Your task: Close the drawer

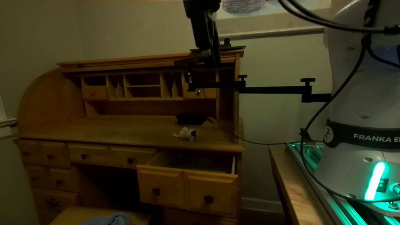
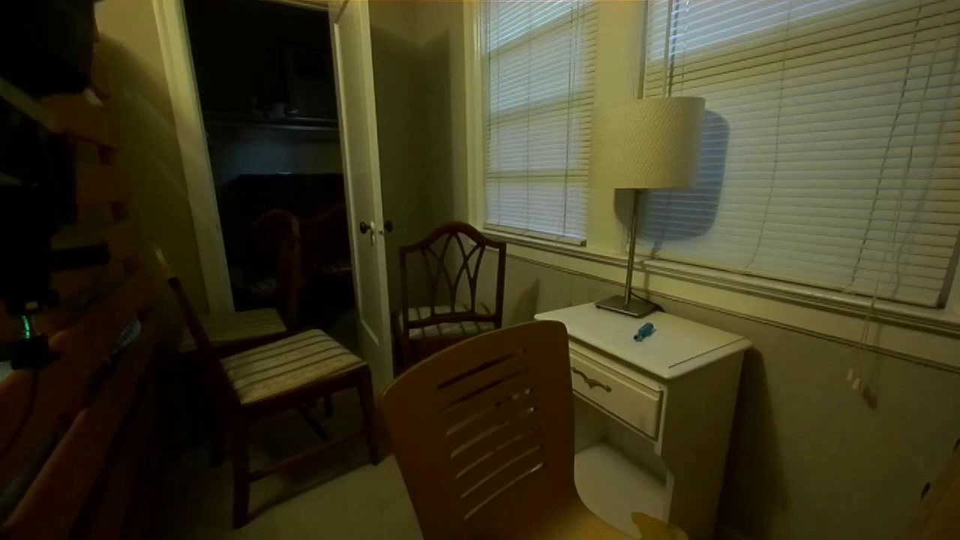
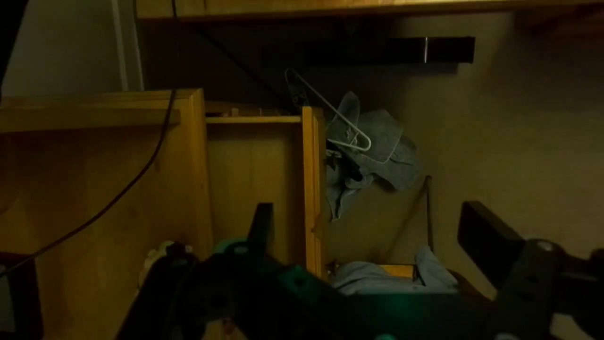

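Drawer (image 1: 186, 190) stands extended from the desk (image 1: 50, 100), under the desktop (image 1: 125, 128) at the end nearer the robot base (image 1: 347, 165), its two-panel front projecting past the desktop edge. Gripper (image 3: 369, 208) is positioned well above drawer level, its fingers (image 3: 262, 226) spread wide apart in the wrist view. Small pale object (image 1: 187, 133), apparently a plush toy in this dim light, rests on the desktop in an exterior view, near a dark box (image 1: 191, 119).

On the wooden desktop (image 1: 125, 127) lie a small pale toy (image 1: 186, 133) and, just behind it, a black object (image 1: 191, 118).
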`<move>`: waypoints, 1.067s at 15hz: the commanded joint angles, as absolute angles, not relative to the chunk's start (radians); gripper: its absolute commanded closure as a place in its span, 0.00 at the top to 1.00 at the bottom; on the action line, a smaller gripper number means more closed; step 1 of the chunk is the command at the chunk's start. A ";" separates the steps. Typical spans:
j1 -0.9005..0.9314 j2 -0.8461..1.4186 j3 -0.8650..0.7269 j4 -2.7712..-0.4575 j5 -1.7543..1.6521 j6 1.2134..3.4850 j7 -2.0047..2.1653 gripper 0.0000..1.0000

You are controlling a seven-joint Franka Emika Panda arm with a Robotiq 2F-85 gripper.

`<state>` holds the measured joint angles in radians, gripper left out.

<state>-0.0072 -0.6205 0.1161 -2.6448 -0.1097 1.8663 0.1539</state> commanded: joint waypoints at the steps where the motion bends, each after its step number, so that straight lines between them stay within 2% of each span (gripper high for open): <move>1: -0.017 -0.577 0.079 -2.708 -0.137 2.065 0.141 1.00; 7: -0.086 -0.482 0.060 -2.760 -0.253 2.362 0.135 1.00; 9: -0.073 -0.509 0.063 -2.761 -0.222 2.324 0.146 1.00; 16: -0.124 -0.418 0.062 -2.758 -0.293 2.398 0.139 1.00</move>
<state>-0.1026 -0.4639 0.0641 -2.7590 -0.2401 2.3643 0.1414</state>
